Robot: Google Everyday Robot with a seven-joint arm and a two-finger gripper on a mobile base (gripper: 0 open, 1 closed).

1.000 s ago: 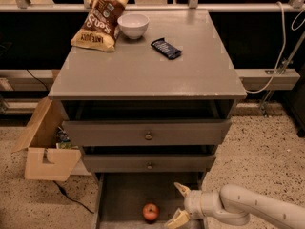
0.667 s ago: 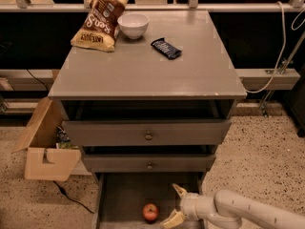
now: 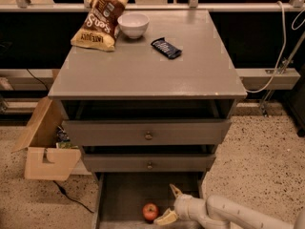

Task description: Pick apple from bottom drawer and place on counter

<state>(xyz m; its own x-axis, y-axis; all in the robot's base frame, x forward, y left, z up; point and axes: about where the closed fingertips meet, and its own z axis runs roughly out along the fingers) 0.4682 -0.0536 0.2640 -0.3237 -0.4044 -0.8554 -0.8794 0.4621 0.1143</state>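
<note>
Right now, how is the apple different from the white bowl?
The apple is red with yellowish patches; the bowl is plain white. The apple looks smaller than the bowl. The apple lies down in the open bottom drawer, while the bowl stands up on the counter beside a chip bag. The open gripper is right next to the apple, far from the bowl. Both are round.

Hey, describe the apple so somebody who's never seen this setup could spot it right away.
Find the grey drawer cabinet, then look below its two knobbed drawers to the pulled-out bottom drawer at floor level. The apple lies on its floor, right beside the robot's open hand. It is the only small, round, red thing there.
</note>
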